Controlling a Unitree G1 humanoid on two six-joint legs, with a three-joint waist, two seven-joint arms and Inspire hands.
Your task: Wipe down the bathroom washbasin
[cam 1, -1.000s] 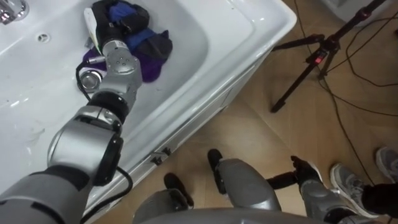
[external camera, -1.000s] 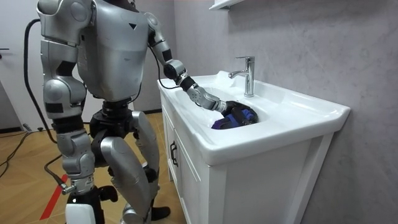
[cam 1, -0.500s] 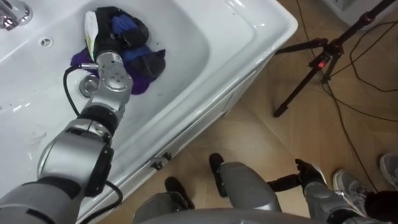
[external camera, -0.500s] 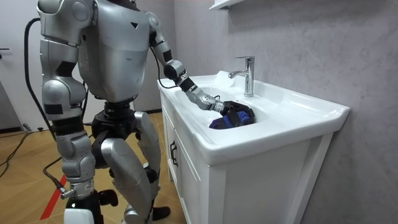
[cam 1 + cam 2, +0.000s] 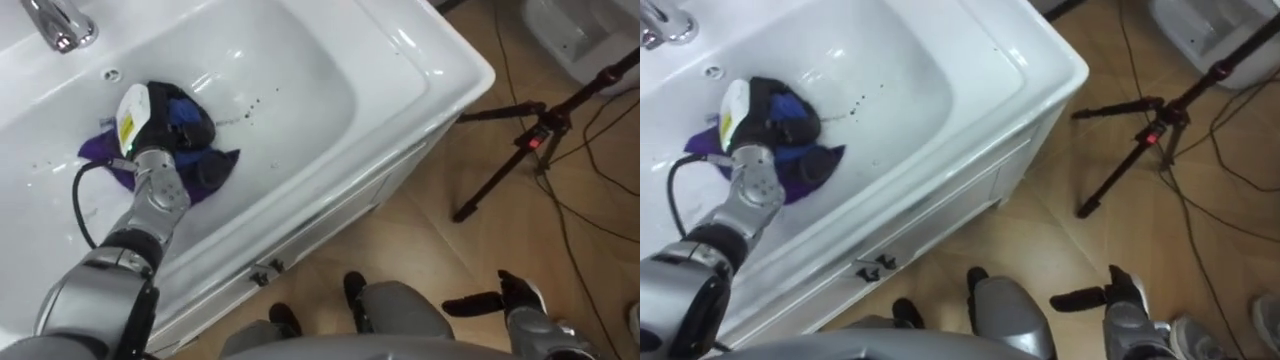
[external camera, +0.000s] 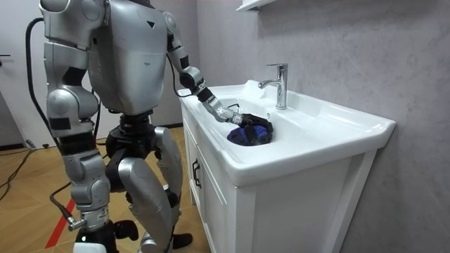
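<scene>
The cloth (image 5: 200,165) lies in the left part of the basin (image 5: 400,70), just nearer than the faucet (image 5: 60,25) at the far rim, with the left hand (image 5: 148,108) closed over it. The basin sits on a cabinet (image 5: 330,215). A tripod (image 5: 520,150) stands on the floor (image 5: 420,260) to the right. The right hand (image 5: 500,297) hangs loose at near right.

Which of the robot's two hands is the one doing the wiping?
Its left hand, down in the white basin, clutching the blue and purple cloth. The right hand hangs open beside its leg above the wooden floor, holding nothing.
</scene>
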